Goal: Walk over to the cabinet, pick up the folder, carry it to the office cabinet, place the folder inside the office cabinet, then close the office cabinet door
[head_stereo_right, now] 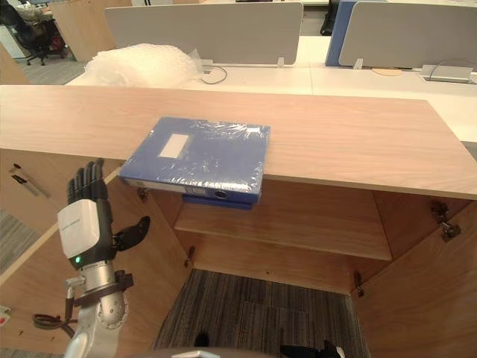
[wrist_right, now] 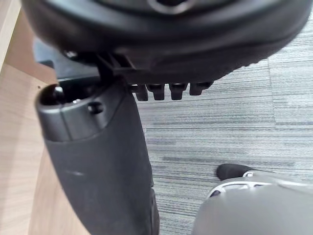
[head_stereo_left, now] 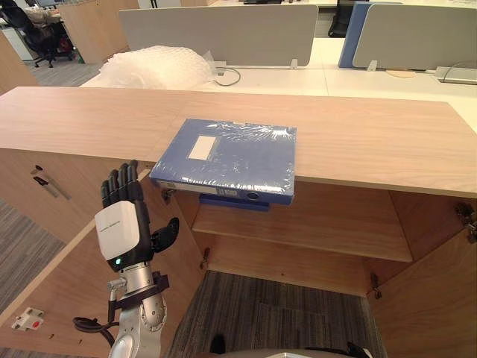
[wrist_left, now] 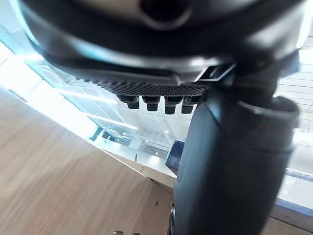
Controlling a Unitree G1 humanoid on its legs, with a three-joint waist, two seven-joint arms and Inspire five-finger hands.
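A blue folder [head_stereo_left: 227,158] in clear wrap lies flat on the wooden cabinet top [head_stereo_left: 373,134], its near edge overhanging the open front. My left hand [head_stereo_left: 123,224] is raised upright below and to the left of the folder, fingers straight and open, not touching it. In the left wrist view a blue corner of the folder [wrist_left: 173,154] shows past the thumb [wrist_left: 225,171]. My right hand [wrist_right: 98,161] hangs open over grey carpet and holds nothing.
The cabinet stands open, its left door [head_stereo_left: 67,291] swung out beside my left hand and its right door [head_stereo_left: 440,298] at the right. A bare shelf [head_stereo_left: 298,224] runs inside. Bubble wrap [head_stereo_left: 156,67] and grey desk dividers [head_stereo_left: 223,33] lie behind.
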